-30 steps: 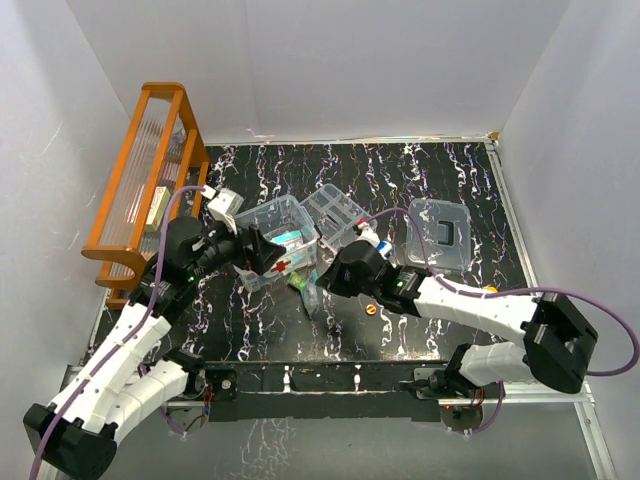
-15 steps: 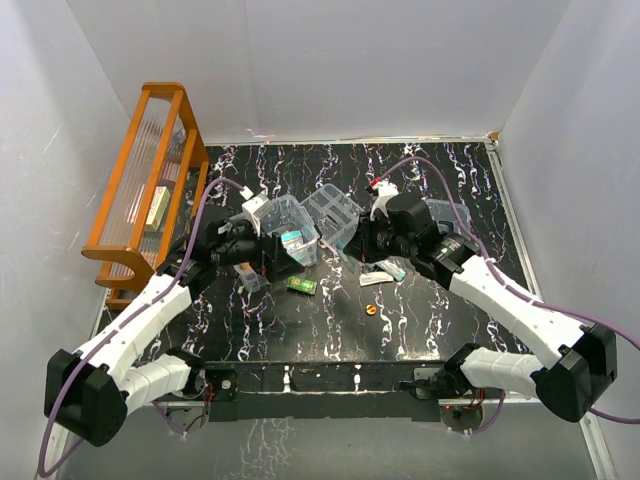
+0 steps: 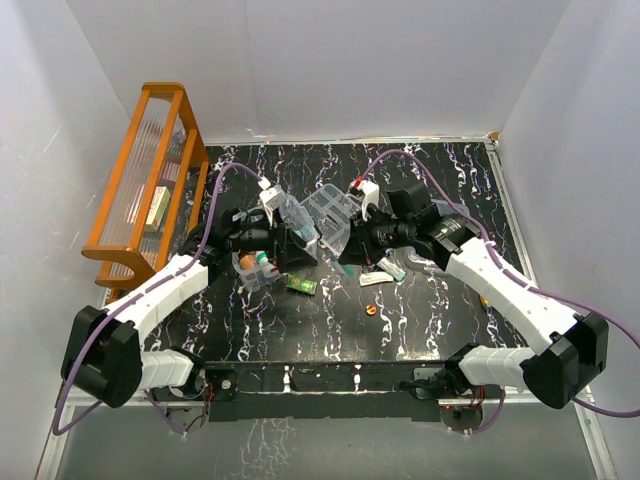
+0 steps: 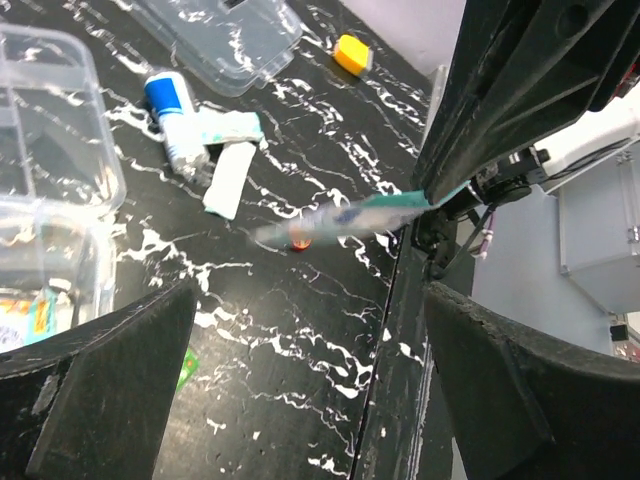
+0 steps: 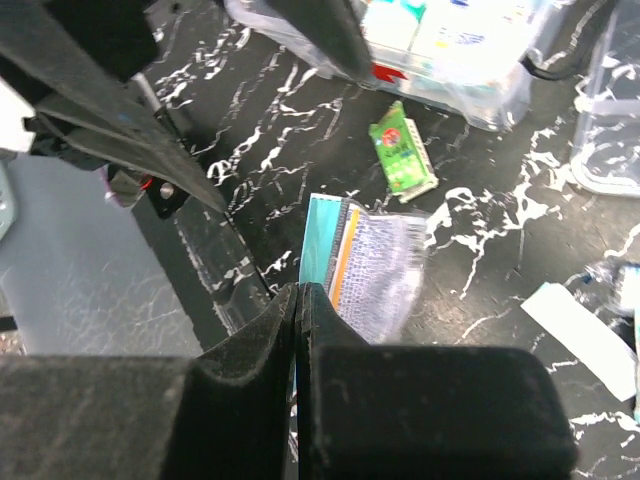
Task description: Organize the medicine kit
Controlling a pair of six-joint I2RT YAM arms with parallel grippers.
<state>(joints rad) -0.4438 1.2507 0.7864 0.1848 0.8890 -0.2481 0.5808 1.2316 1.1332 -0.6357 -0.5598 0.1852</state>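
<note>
Overhead, the clear box is seen left of centre on the bench, with the divided tray just right of it. Left jaws are spread wide and empty beside the box. Right jaws are pinched shut on a foil packet above a green sachet and a tube.

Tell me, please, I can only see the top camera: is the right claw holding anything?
Observer: Yes. The right wrist camera shows the right gripper shut on a flat foil packet with a teal and orange edge.
Operator: What about the left claw?
Observer: The left wrist camera shows the left gripper with its fingers wide apart.
Operator: Does the box have a red mark?
Observer: Yes. The right wrist camera shows a red mark on the clear box, near a green sachet lying on the table.
</note>
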